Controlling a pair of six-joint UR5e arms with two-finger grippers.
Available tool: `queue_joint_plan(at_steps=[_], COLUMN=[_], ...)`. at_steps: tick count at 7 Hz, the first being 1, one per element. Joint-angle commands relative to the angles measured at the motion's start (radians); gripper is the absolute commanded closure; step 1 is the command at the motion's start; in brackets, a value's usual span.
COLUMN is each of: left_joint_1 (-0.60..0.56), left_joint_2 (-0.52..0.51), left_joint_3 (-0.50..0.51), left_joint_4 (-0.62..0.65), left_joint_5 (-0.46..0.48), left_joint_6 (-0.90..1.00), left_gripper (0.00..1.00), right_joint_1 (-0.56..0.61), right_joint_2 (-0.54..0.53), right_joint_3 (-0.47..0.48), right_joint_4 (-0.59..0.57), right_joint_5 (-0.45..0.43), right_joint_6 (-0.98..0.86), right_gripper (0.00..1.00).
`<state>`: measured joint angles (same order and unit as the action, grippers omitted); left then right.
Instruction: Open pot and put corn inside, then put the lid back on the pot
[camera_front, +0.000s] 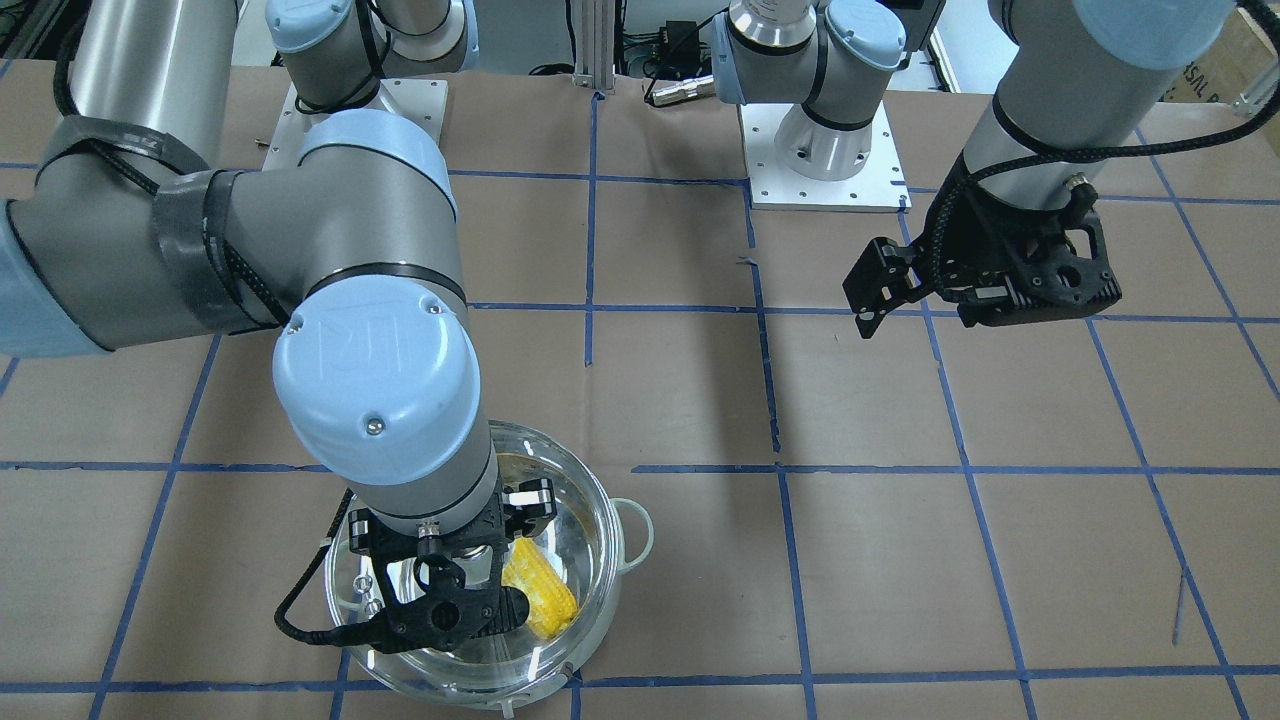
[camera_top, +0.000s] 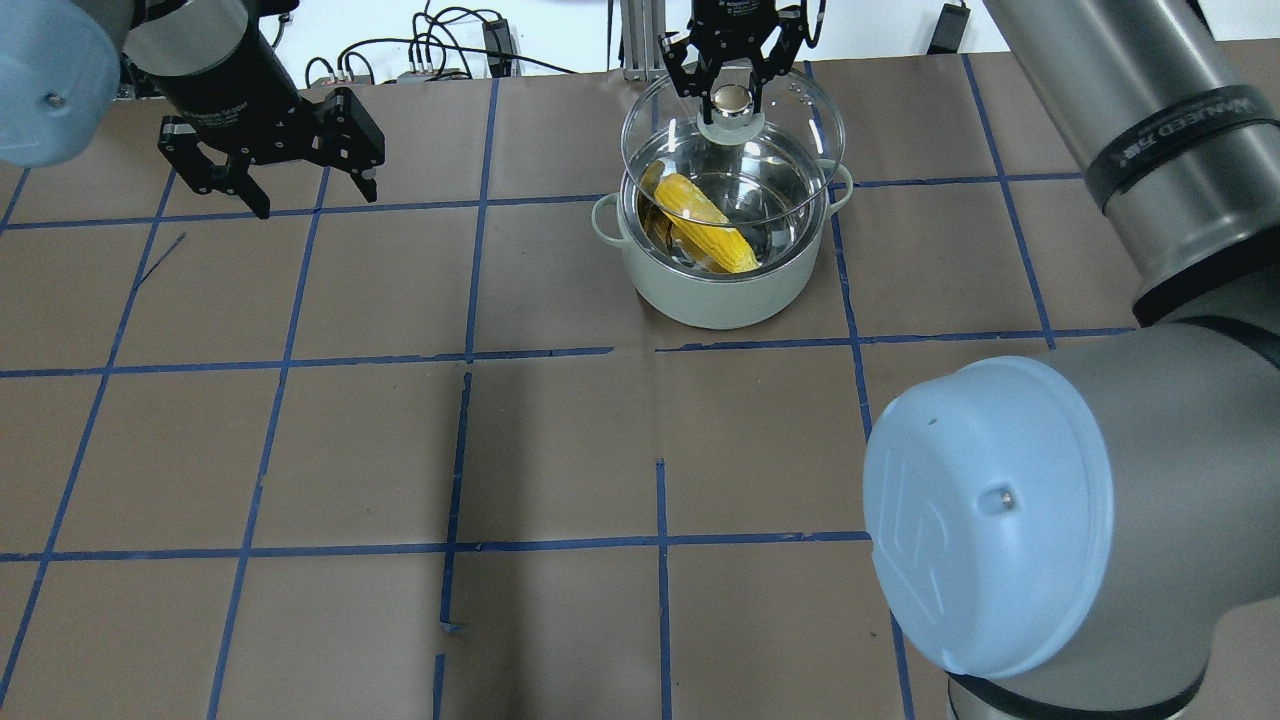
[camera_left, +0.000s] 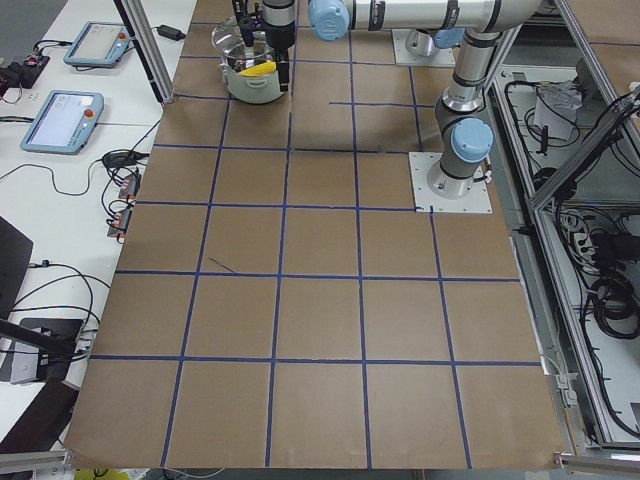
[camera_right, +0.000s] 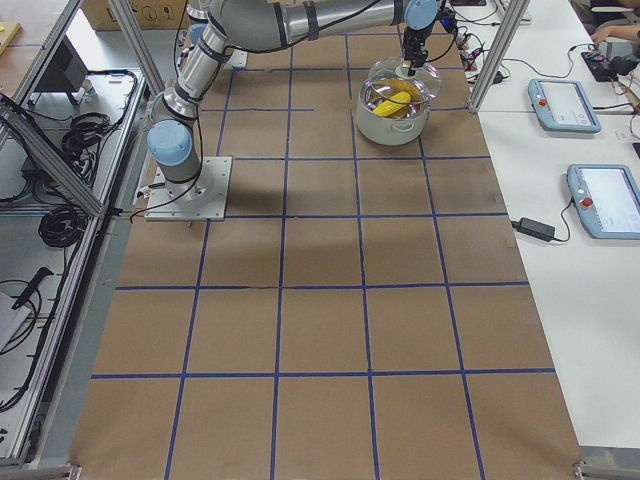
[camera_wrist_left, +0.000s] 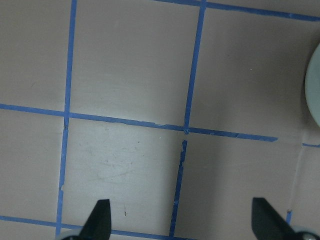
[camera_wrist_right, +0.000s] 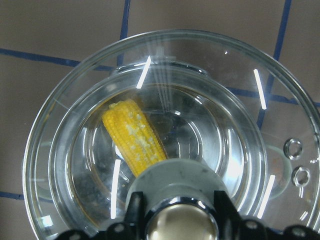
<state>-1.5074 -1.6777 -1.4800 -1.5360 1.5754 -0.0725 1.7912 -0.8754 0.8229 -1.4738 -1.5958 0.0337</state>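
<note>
table (camera_top: 560, 450): covered in brown paper, ruled into squares by blue tape; pot standing toward the far side in the overhead view, right of the centre line.
right arm (camera_top: 1000, 520): grey and pale blue, reaching across the table to the pot, wrist pointing straight down over it.
left arm (camera_top: 200, 60): off to its own side, well apart from the pot, wrist above bare paper.
pot (camera_top: 720, 295): round, pale grey-green outside, mirror-bright inside; upright on the paper, mouth uncovered at the rim; a pale loop handle (camera_top: 605, 215) on each side.
lid (camera_top: 800, 110): clear glass dome with thin metal rim, about as wide as the pot; held in the air over the pot's mouth, not seated on the rim; two small vent holes (camera_wrist_right: 295, 148) near one edge.
left claw (camera_top: 318, 203): fingers spread wide, nothing between them, hanging over bare taped squares; in the left wrist view only the two black fingertips and paper, with a sliver of the pot at the right edge.
right claw (camera_top: 731, 92): pointing down, fingers closed around the lid's knob, carrying the lid by it.
corn (camera_top: 705, 220): yellow, bumpy, tapered; lying slantwise inside the pot, leaning against the wall, seen through the glass.
knob (camera_wrist_right: 175, 220): grey collar, shiny top, at the lid's centre, pinched between the black fingers.
</note>
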Motion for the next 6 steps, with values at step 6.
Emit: queue_joint_plan(at_steps=[6], left_joint_1=[0.006], left_joint_2=[0.000], left_joint_3=[-0.005], left_joint_4=[-0.001], left_joint_5=[0.031], left_joint_6=[0.028], left_gripper=[0.00], right_joint_1=[-0.001], right_joint_2=[0.001], right_joint_3=[0.065], right_joint_4=[-0.014], right_joint_5=[0.063], right_joint_6=[-0.008], right_gripper=[0.95])
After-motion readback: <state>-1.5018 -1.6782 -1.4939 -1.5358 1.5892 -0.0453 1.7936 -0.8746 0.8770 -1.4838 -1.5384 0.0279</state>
